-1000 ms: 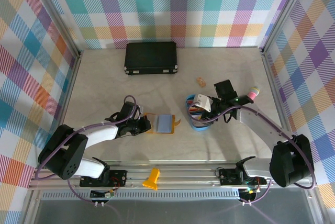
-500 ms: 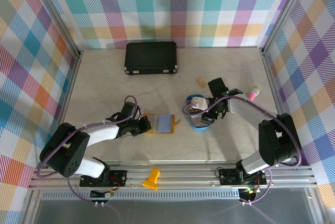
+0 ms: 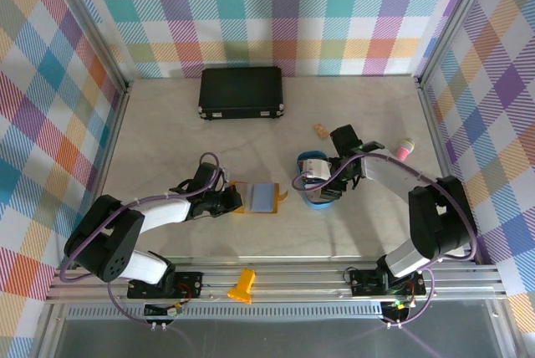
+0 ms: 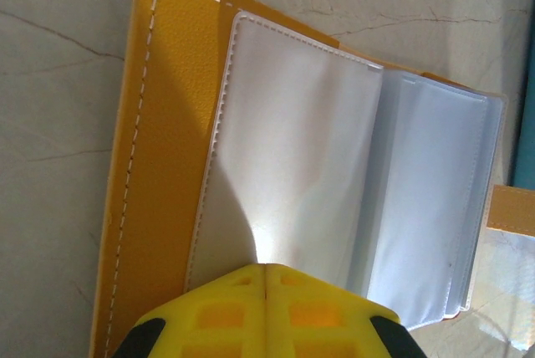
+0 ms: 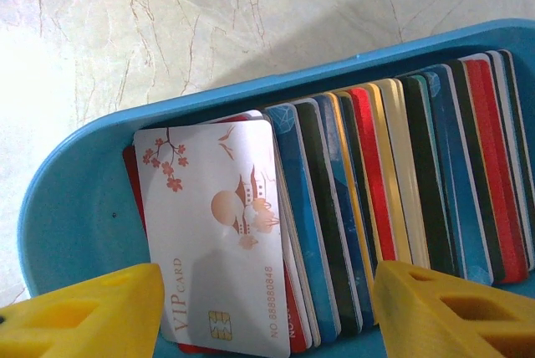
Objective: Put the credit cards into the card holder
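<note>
The right gripper (image 5: 266, 291) is held wide over the credit cards (image 5: 376, 182) in the blue tray (image 5: 75, 182). Only the white front card (image 5: 221, 232) should be pinched.

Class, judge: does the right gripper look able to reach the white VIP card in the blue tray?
Probably yes: the right gripper hangs open above the blue tray, and the white VIP card leans uncovered at the front of the stack.

Black case (image 3: 242, 93) at back, blue tray (image 3: 316, 201) mid-table, pink object (image 3: 405, 150) right
</note>
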